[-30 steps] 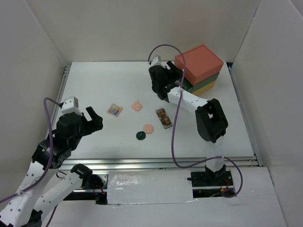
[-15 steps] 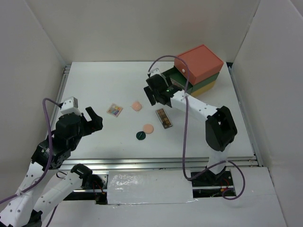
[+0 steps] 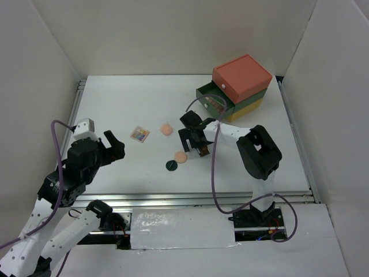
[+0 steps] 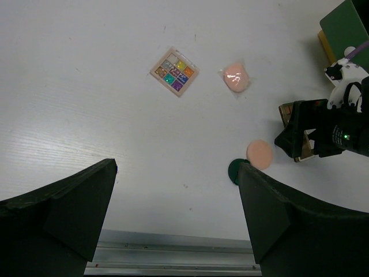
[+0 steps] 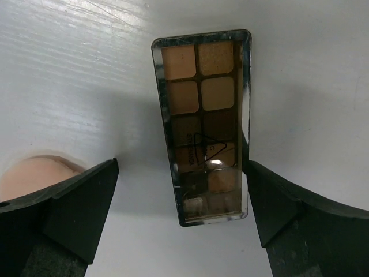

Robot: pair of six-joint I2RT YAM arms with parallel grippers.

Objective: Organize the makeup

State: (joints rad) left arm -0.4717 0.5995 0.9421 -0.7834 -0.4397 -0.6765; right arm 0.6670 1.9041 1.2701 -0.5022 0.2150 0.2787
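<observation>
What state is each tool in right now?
Left tool: open, holding nothing.
Right tool: open, poised over the long brown palette, not gripping it.

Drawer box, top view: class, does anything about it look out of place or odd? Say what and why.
Yes. The green middle drawer sticks out leftward from the drawer box, while the orange and yellow levels look shut.
</observation>
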